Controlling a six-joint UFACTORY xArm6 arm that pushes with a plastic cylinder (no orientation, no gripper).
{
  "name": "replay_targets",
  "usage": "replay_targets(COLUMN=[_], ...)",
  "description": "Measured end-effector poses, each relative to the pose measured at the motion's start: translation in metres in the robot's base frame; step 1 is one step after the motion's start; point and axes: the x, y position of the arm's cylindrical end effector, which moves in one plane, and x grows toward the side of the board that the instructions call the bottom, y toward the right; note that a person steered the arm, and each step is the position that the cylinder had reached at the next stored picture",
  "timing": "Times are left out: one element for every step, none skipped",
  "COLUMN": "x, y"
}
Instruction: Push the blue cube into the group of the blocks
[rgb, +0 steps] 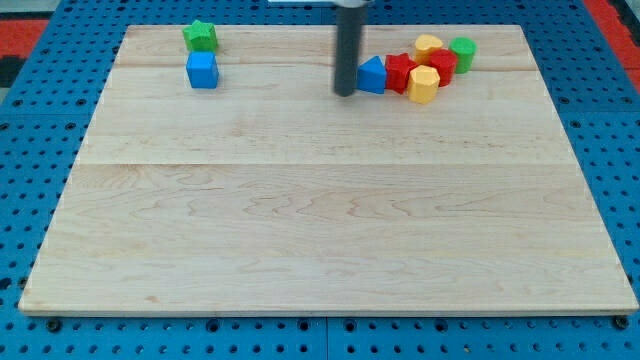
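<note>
Blue cube (202, 71) sits at view's top left, just below green star block (200, 37), well apart from group – blue triangular block (373, 76), red blocks (402, 72), yellow blocks (423, 85), green cylinder (462, 52). My tip (345, 92) just left of blue triangular block. No jaws on rod. We judge approach pending – next, get to cube's left, push rightward.

The blue cube (202, 71) has bare wooden board (320, 220) toward the right edge up to my tip (345, 92). A green star block (200, 37) stands just behind it by the top edge, near the top-left corner.
</note>
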Motion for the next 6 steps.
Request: replay_targets(x=[0.002, -0.007, -0.040, -0.040, -0.040, -0.046], y=[-0.132, -0.236, -0.180, -0.036, 0.055, -0.047])
